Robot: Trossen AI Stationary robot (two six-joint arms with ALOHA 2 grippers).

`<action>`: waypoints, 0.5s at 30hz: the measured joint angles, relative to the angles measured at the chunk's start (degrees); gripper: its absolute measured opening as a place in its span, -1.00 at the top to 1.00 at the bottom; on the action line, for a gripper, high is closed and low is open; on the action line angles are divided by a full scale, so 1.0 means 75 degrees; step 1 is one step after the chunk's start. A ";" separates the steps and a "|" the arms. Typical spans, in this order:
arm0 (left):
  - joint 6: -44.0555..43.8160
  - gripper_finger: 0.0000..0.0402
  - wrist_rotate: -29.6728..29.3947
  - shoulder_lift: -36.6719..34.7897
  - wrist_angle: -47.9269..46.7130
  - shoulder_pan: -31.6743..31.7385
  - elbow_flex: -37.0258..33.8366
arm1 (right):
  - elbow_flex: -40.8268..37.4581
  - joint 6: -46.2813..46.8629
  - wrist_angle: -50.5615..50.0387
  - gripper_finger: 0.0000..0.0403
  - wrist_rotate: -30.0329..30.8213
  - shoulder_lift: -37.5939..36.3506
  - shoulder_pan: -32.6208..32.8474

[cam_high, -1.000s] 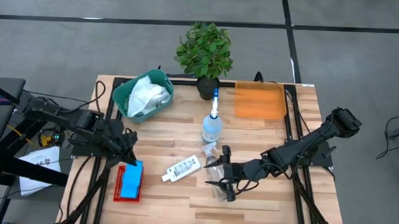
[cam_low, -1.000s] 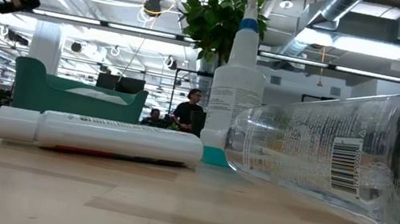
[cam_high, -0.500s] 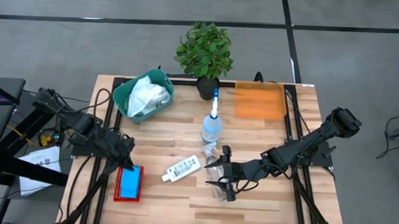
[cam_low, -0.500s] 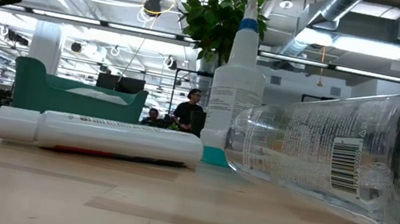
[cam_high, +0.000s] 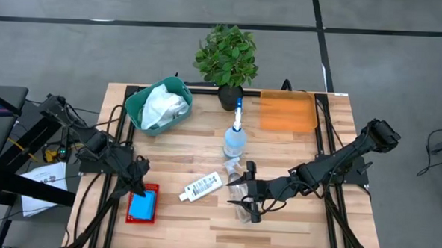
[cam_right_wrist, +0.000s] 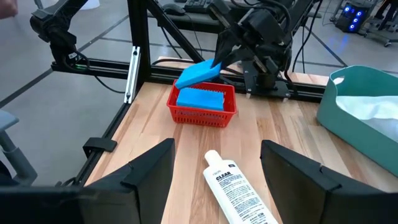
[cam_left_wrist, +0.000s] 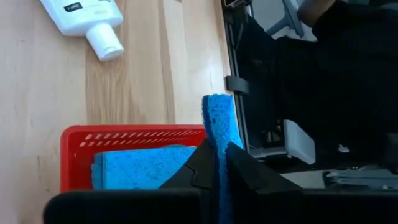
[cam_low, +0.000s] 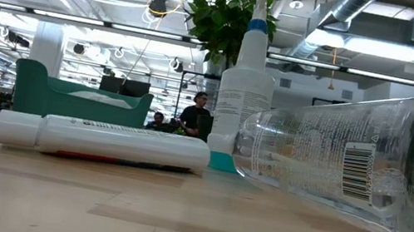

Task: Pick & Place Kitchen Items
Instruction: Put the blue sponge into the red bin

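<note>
Left end effector [cam_left_wrist: 217, 163] gripping blue sponge [cam_left_wrist: 221, 124], white bottle [cam_right_wrist: 237, 190] labelled "CLEAR"

Pale matt wood bench [cam_high: 279, 153], red plastic mesh basket [cam_right_wrist: 203, 114], porous blue sponge [cam_left_wrist: 220, 124], glossy clear plastic bottle [cam_low: 350, 169].

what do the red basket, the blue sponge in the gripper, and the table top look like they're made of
Red basket: looks like moulded plastic, glossy, with slotted walls.
Blue sponge, pinched by the left gripper above the basket: soft foam by its matte, porous-looking surface, though the exact material is unclear.
Table top: wood, likely butcher-block, going by the light planks with visible grain and seams, smooth satin finish.
</note>
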 joint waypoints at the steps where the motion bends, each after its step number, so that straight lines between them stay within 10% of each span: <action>1: -0.0058 0.94 -0.0003 0.0000 0.0000 0.0000 0.0000 | 0.0000 0.0000 0.0000 -0.15 0.0000 0.0000 0.0000; 15: -0.0213 0.94 -0.0186 0.0000 0.0149 -0.0221 0.0000 | 0.0000 0.0020 -0.0050 -0.15 -0.0003 0.0000 0.0000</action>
